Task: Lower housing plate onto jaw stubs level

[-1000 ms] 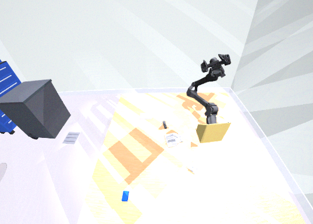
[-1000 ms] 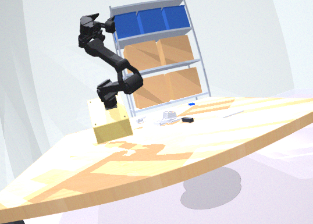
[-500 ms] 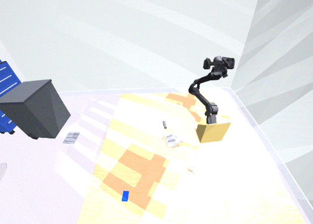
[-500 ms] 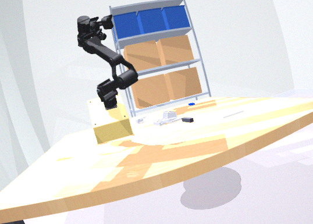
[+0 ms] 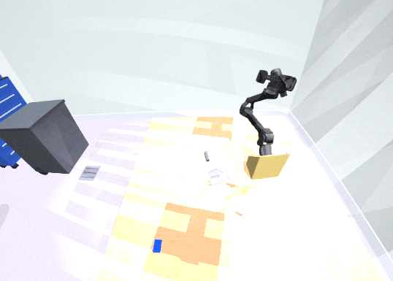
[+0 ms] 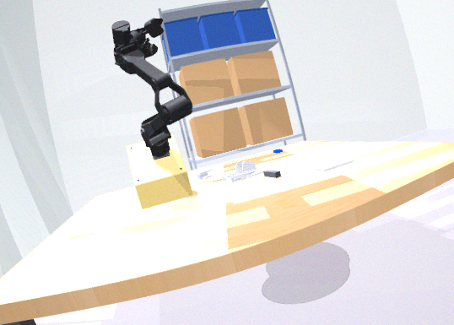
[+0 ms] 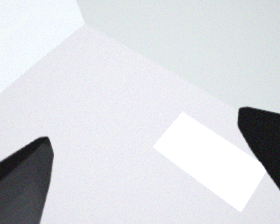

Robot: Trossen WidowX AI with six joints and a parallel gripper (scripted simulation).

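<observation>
My gripper (image 5: pixel 276 79) (image 6: pixel 154 38) (image 7: pixel 144 124) is open and empty, raised high above the table and well away from the parts. In the wrist view its two fingers stand wide apart with nothing between them. A whitish assembly (image 5: pixel 217 176) (image 6: pixel 245 168) lies on the table in front of the yellow base block. It shows pale grey shapes from above and a raised rounded part from the side. Glare washes it out, so I cannot tell the housing plate, jaws, pins and stubs apart, nor whether the plate sits level and closed.
A dark block (image 5: pixel 207 156) (image 6: pixel 272 174) lies near the assembly, and a small whitish piece (image 5: pixel 241 213) (image 6: pixel 204 175) to its other side. A blue block (image 5: pixel 157 245) (image 6: pixel 278 151) lies farther off. The yellow base block (image 5: pixel 267 166) (image 6: pixel 164 191) carries the arm. A flat pale piece (image 6: pixel 335 165) shows.
</observation>
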